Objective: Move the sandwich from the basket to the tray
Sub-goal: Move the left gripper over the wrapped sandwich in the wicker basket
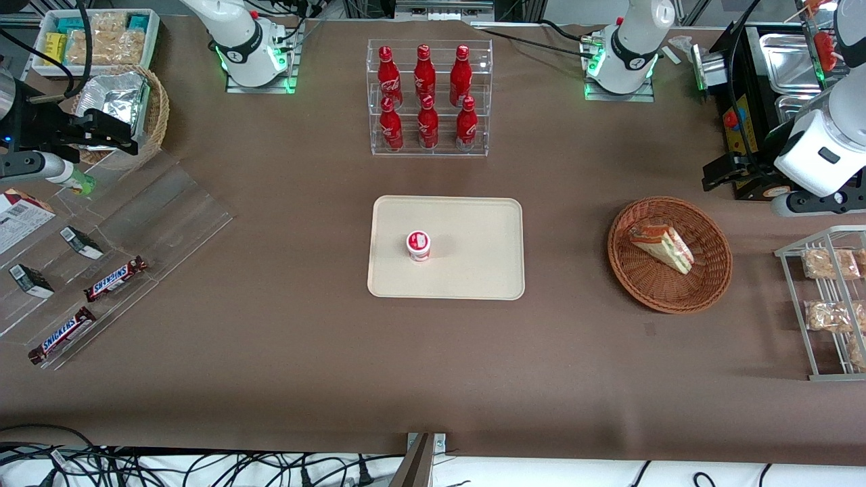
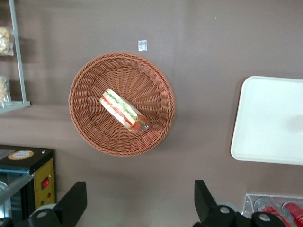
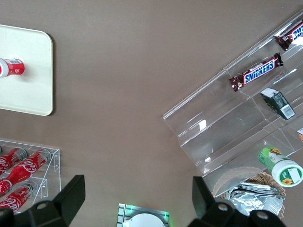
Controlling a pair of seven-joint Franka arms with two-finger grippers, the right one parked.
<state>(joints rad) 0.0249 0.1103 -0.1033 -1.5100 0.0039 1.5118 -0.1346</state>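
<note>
The round basket [image 1: 670,255], woven of reddish-brown wicker with ribs fanning out from its middle, holds a single sandwich [image 1: 663,247]: a triangular wedge in clear wrap, white bread over green, red and pink layers, lying on its side on the basket floor. In the wrist view the same basket [image 2: 90,113] and sandwich [image 2: 124,110] lie well below the gripper [image 2: 139,208], whose two dark fingers [image 2: 71,204] stand wide apart with nothing between them; the basket sits ahead of the open jaws, apart from them.

The tray [image 1: 473,270] is a flat, smooth, cream-beige rectangle with rounded corners and a low rim, lying toward the middle of the table, well apart from the jaws. On it stands a small red-and-white cup [image 1: 419,245], upright.

Farther from the front camera than the tray, a clear acrylic rack [image 1: 373,101] holds six red bottles [image 1: 425,95] in two stepped rows. Near the gripper, at the working arm's end of the table, a grey wire shelf [image 1: 805,311] carries bagged brownish snacks [image 1: 829,264]. The table [image 1: 270,379] is covered in matte brown.
</note>
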